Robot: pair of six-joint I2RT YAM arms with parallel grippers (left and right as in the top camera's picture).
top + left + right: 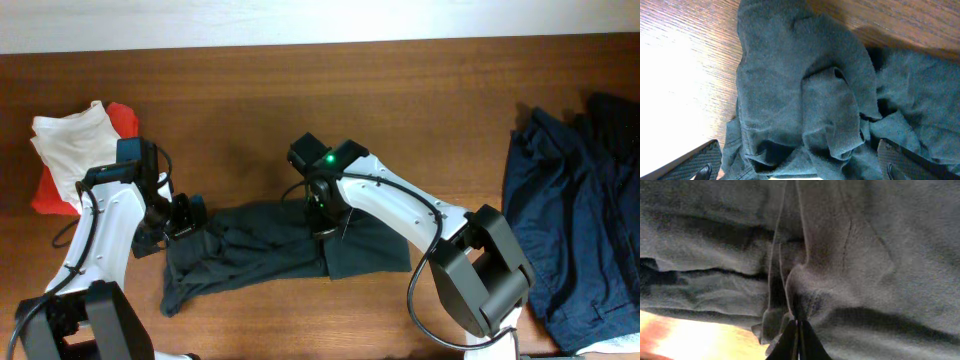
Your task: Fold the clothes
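The dark-green T-shirt (270, 250) lies crumpled and partly folded at the middle of the wooden table. My left gripper (186, 216) is at the shirt's left end. In the left wrist view its fingers (800, 170) are spread wide over bunched cloth (790, 90), gripping nothing. My right gripper (322, 226) is on the shirt's upper middle. In the right wrist view its fingertips (798, 332) are pressed together on a pinched ridge of the cloth (865, 255). No chest print shows.
A pile of navy blue garments (570, 220) lies at the right edge of the table. White cloth (70, 145) over red cloth (122, 118) lies at the left edge, close behind my left arm. Bare wood (400, 110) runs along the back.
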